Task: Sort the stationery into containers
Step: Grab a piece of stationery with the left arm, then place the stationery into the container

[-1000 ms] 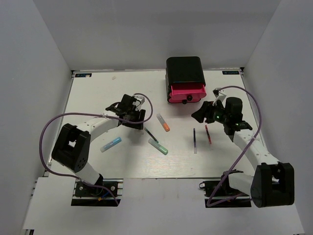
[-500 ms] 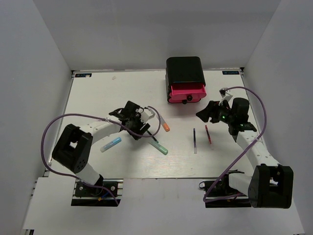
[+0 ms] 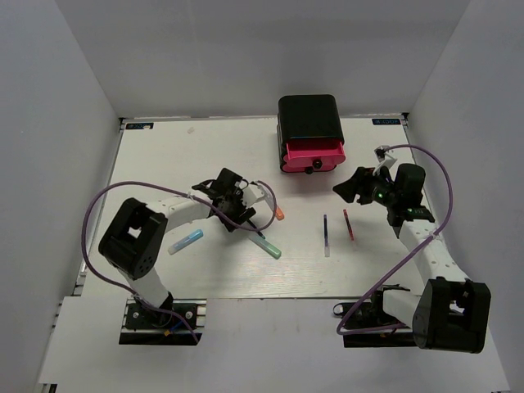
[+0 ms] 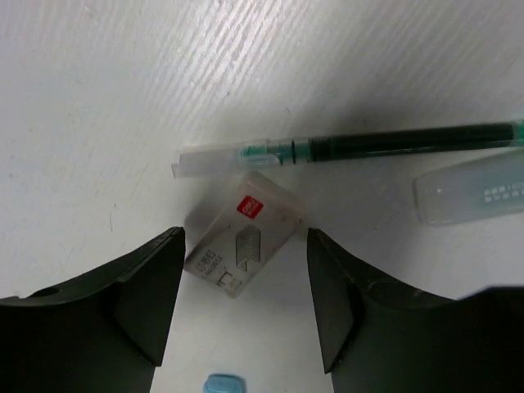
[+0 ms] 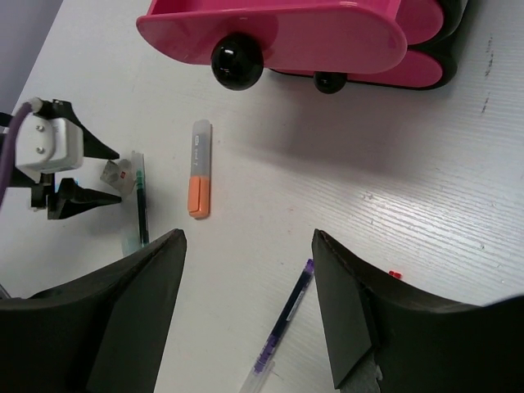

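My left gripper (image 4: 244,299) is open and low over the table, with the small white block (image 4: 240,244) lying between its fingertips, apart from both. A thin dark pen (image 4: 368,146) lies just beyond the block, and the green marker (image 4: 471,186) is at the right. The light blue marker (image 3: 186,241) lies left of that gripper (image 3: 239,211). My right gripper (image 5: 250,278) is open and empty above the blue pen (image 5: 284,315), near the red pen (image 3: 349,223). The orange marker (image 5: 200,169) lies before the open pink drawer (image 5: 278,33) of the black cabinet (image 3: 309,119).
The open drawer's black knob (image 5: 237,59) juts toward the right gripper, with a lower drawer's knob (image 5: 330,81) behind it. The left arm's purple cable (image 3: 98,205) loops over the table's left side. White walls enclose the table on three sides.
My left gripper has moved down over the white block and dark pen. My right gripper has drawn back to the right, away from the drawer.
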You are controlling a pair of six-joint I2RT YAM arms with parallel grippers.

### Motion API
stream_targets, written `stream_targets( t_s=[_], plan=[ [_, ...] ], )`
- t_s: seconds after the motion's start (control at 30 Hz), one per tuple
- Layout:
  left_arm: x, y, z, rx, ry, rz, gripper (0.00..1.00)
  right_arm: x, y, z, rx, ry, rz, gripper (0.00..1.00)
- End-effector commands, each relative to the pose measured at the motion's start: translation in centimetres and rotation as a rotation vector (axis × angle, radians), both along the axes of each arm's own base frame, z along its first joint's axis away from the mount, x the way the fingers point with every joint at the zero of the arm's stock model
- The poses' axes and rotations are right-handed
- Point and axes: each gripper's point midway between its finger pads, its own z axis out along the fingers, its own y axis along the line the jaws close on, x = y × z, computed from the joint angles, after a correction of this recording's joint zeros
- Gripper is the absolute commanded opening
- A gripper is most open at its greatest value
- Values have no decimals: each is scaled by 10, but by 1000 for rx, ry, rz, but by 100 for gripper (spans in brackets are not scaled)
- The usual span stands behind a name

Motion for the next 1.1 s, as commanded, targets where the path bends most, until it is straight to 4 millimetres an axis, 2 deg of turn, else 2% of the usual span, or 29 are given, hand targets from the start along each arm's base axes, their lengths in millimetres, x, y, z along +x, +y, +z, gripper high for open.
stream_targets(
  t_s=[0.0, 0.1, 0.23, 0.33, 0.47, 0.5, 0.53, 0.6, 0.67, 0.7, 0.73, 0.77, 0.8, 0.83, 0.87, 0.9, 0.93, 1.03, 1.07],
  plan=[
    [13, -9, 8, 8, -40, -23, 71, 0, 1, 9, 15, -46, 15, 69],
    [15, -10, 8, 8, -40, -23, 61, 0, -1, 11, 13, -52, 12, 69],
    [12, -10, 5, 26, -26, -28, 41, 0, -3, 13, 14, -57, 7, 69],
    [11, -15, 27, -17, -26, -8, 33, 0, -4, 13, 17, -58, 6, 69],
    [2, -35, 80, -173, -51, -37, 28, -1, -5, 15, 16, -69, 15, 69],
    [5, -42, 107, -237, -110, -47, 26, -1, -5, 16, 11, -77, 19, 69],
    [6, -47, 120, -280, -136, -52, 26, -1, -5, 15, 4, -81, 25, 69],
    [9, -68, 163, -403, -201, -86, 26, -1, -5, 15, -5, -90, 31, 69],
    [16, -89, 201, -536, -264, -125, 25, -2, -5, 16, -26, -113, 53, 60],
    [21, -99, 225, -593, -298, -145, 25, -3, -4, 16, -38, -129, 64, 51],
    [23, -109, 239, -633, -320, -166, 25, -4, -3, 17, -42, -142, 80, 22],
    [32, -122, 246, -673, -337, -190, 25, -4, -3, 16, -50, -146, 82, 5],
    [36, -133, 253, -705, -335, -194, 25, -6, -2, 17, -59, -162, 101, 0],
    [46, -142, 278, -740, -382, -213, 25, -6, -3, 17, -70, -173, 107, 0],
    [51, -152, 285, -762, -397, -224, 25, -7, -2, 18, -76, -185, 114, 0],
    [58, -161, 307, -793, -432, -247, 24, -7, -3, 19, -83, -198, 115, 0],
    [68, -174, 291, -780, -402, -249, 24, -6, -3, 20, -92, -208, 114, 0],
    [91, -202, 294, -794, -436, -274, 24, -6, -5, 21, -105, -226, 107, 0],
    [96, -206, 293, -794, -437, -274, 24, -6, -5, 22, -107, -229, 104, 0]
  ],
)
